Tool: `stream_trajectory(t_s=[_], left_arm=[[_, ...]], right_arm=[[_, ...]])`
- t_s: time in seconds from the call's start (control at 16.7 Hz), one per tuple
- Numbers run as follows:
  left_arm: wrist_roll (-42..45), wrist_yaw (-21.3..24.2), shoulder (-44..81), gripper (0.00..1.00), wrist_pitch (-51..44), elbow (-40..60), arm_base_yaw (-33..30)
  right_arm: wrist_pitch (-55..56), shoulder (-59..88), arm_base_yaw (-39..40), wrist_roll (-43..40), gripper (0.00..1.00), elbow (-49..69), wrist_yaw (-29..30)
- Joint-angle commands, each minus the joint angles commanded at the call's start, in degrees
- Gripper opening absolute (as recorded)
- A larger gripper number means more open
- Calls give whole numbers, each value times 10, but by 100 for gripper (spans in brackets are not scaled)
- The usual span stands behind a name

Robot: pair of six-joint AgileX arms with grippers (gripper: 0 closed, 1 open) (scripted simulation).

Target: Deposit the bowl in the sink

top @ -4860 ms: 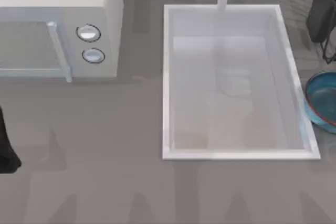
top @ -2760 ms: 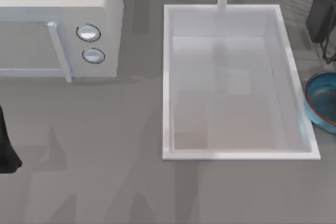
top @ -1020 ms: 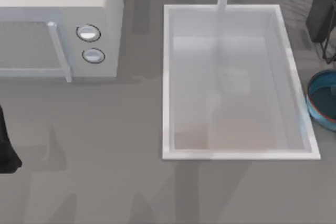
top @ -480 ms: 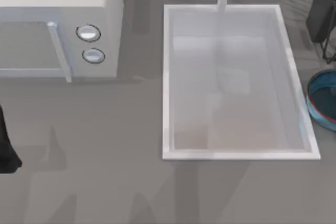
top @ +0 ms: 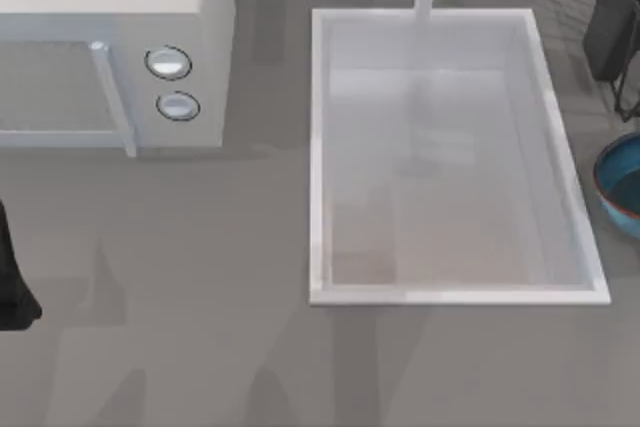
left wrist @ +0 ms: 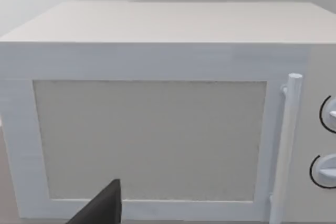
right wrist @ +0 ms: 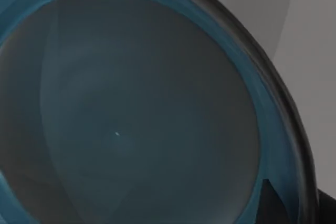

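– Teal-blue round bowl with the darker blue inside (top: 622, 187): where is it?
– Held by its rim in the right gripper, a little above the grey table (top: 200, 277), just beside the right long side of the large rectangular white sink (top: 315, 157), outside the basin; the top view's right edge cuts it off.
– And the right gripper (right wrist: 271, 203)?
– Clenched on the bowl's rim; the right arm (top: 612, 27) stands at the table's far right.
– The left arm (top: 12, 282)?
– Parked at the left edge; the left gripper (left wrist: 102, 209) faces the boxy white microwave with two round knobs (top: 110, 47); its state I cannot tell.
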Motion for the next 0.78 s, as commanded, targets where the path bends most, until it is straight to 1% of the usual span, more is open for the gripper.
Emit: stream_trajectory(t_s=[0.18, 0.3, 0.66, 0.78], left_arm=[[0, 0, 0, 100, 0, 0, 0], [0, 0, 0, 100, 0, 0, 0], [0, 0, 0, 100, 0, 0, 0], [0, 0, 0, 100, 0, 0, 0]], right_arm=[[-90, -9, -1, 0, 0, 83, 0], [-121, -15, -1, 0, 0, 114, 1], [-131, -7, 0, 0, 0, 110, 3], [-114, -10, 9, 1, 0, 100, 14]])
